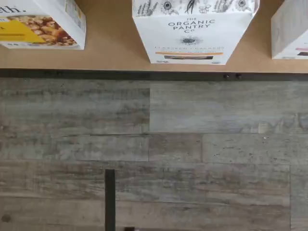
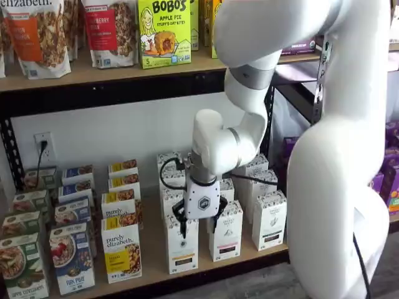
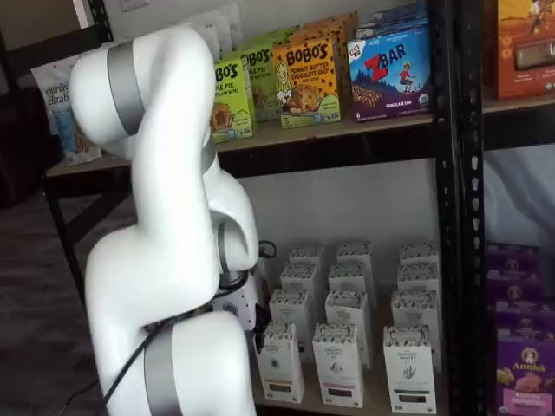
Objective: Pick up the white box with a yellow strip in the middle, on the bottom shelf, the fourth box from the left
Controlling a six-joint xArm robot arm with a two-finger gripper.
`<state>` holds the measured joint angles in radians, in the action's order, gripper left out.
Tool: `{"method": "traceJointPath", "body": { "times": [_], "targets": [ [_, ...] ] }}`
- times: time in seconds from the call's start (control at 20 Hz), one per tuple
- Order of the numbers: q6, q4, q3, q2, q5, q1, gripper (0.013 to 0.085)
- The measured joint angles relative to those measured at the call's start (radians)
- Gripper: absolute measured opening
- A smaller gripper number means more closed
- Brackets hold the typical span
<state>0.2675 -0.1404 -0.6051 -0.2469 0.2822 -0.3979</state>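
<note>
White box (image 2: 182,248) stands just behind the gripper (image 2: 201,225), its fingers spread wide; the wrist view shows its "Organic Pantry" lettering.

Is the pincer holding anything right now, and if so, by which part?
Nothing is held. In a shelf view the pincer hangs open just in front of the white box on the bottom shelf, its fingers not closed on it.

Wrist view looks down near the bottom shelf (image 1: 115,53); both shelf views front it.
</note>
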Motion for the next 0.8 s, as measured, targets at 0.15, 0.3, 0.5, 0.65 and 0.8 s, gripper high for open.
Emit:
{"method": "traceJointPath", "body": {
  "times": [0.15,0.3,0.5,0.65,0.8],
  "targets": [
    [-0.007,-0.005,-0.038,-0.043,-0.001,0.002,0.0850],
    [-0.036,-0.034,-0.072,-0.083,-0.020,0.002,0.0850],
    [-0.027,-0.021,-0.144,-0.146,-0.010,0.007,0.0850],
    [-0.011,0.002,-0.209,-0.195,0.009,0.013,0.0850],
    [-0.033,-0.016,-0.254,-0.231,0.006,0.017,0.0850]
  ]
}}
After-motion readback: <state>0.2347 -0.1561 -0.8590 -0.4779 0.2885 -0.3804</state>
